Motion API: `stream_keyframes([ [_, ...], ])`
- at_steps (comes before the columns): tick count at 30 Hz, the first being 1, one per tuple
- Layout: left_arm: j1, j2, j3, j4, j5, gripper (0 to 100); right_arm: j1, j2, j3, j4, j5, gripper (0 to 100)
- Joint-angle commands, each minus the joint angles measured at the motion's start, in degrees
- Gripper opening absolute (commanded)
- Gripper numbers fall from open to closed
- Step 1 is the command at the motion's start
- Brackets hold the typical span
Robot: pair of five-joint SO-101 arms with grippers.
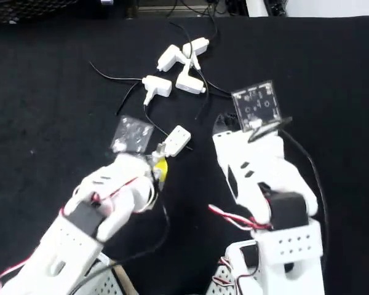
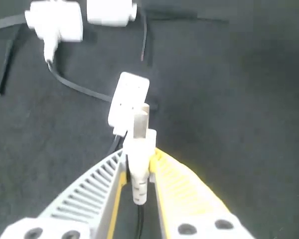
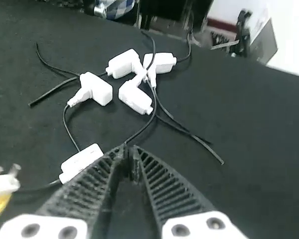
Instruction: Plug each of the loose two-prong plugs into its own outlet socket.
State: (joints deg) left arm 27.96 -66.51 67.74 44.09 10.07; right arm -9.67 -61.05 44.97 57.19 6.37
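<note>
One two-prong plug [image 2: 141, 142] gripped in left tool [image 2: 138, 158], prongs aimed at lone outlet socket [image 2: 128, 97] on table [image 1: 49, 92], not yet inserted; right tool [image 3: 130, 152] closed, apparently empty; four white pieces [image 1: 178, 64] beyond, loose; no pairing done

Plug cluster [image 1: 179, 66] beyond open tabletop [image 1: 55, 86]

White plugs [image 1: 156, 86], black cords [image 1: 114, 77], black table [image 1: 43, 110].
</note>
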Motion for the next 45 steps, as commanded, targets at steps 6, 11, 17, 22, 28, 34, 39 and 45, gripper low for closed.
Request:
stream_keyframes([
  [6, 7.4, -30.6, 13.8, -0.9, 0.4, 3, -17.5, 4.6, -2.8, -0.7, 2.9, 1.2],
  [11, 7.4, -38.2, 19.2, -0.7, -0.8, 3, -21.5, 4.9, -2.7, -0.7, 3.2, 1.2],
  [17, 7.5, -37.9, 16.7, -0.6, -2.4, 3, -25.2, 5.0, -1.4, -0.7, 5.9, 1.2],
  [22, 7.6, -37.9, 14.5, 1.3, -2.4, 3, -26.5, 5.0, -1.3, -0.7, 6.5, 1.2],
  [28, 7.6, -37.9, 9.6, 6.6, -2.3, 3, -26.5, 5.0, -0.6, -0.7, 6.3, 1.2],
  [34, 7.6, -38.0, 6.5, 9.5, -2.3, 3, -26.5, 5.0, 0.2, -1.1, 6.3, 1.2],
  [39, 7.4, -38.0, 6.1, 9.5, -2.3, 3, -26.4, 5.0, 0.4, -0.7, 6.8, 1.2],
  [45, -1.8, -38.1, 1.4, 10.6, 2.5, 3, -26.3, 5.0, 1.5, -1.0, 6.9, 1.2],
])
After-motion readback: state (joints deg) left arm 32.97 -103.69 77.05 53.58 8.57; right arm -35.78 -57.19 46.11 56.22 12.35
